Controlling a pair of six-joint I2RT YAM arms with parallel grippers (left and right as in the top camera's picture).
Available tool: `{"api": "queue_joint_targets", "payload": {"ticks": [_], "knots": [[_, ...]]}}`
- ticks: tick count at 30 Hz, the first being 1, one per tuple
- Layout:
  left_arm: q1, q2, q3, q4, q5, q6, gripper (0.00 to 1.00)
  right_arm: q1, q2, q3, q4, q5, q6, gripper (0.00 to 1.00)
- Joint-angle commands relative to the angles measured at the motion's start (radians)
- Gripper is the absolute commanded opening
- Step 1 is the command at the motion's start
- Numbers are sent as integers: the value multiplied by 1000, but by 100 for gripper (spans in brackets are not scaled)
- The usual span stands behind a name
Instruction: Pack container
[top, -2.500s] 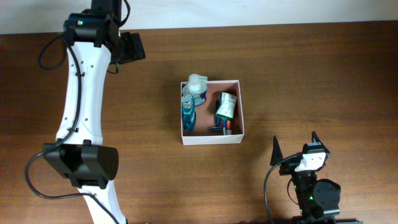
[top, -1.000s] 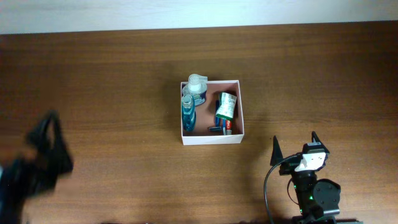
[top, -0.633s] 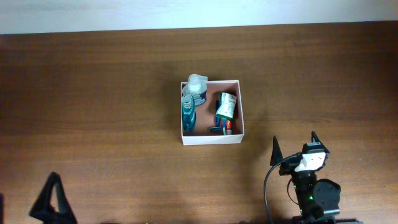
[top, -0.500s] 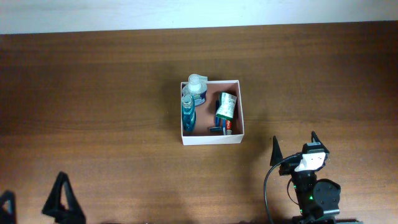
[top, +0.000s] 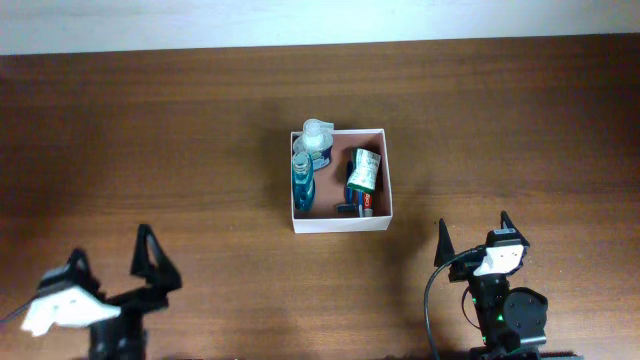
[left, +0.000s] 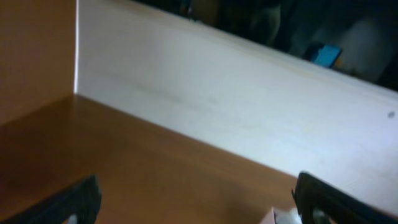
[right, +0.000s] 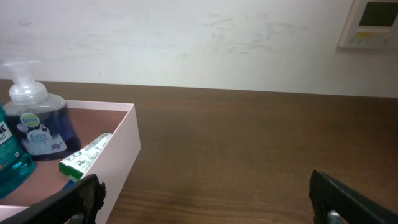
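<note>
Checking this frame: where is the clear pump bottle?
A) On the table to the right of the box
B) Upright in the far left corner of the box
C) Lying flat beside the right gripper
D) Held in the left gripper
B: the pump bottle stands upright inside the box, in its far left corner next to the teal bottle. The left gripper and right gripper are open and hold nothing.

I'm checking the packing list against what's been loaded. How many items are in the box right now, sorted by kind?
bottles: 2, the pump bottle and the teal bottle
green-and-white pack: 1
small blue-and-red item, kind unclear: 1
Total: 4, all inside the container
</note>
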Motion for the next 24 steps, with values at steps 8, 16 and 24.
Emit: {"api": "queue_joint_targets", "payload": {"ticks": [8, 16, 24], "knots": [[8, -38, -380, 445, 53, 19, 99, 6, -11, -5, -7, -1, 1, 98], [40, -90, -539, 611, 131, 19, 100, 6, -11, -5, -7, -1, 1, 98], [82, -197, -616, 619, 178, 19, 99, 6, -11, -5, -7, -1, 1, 98]]}}
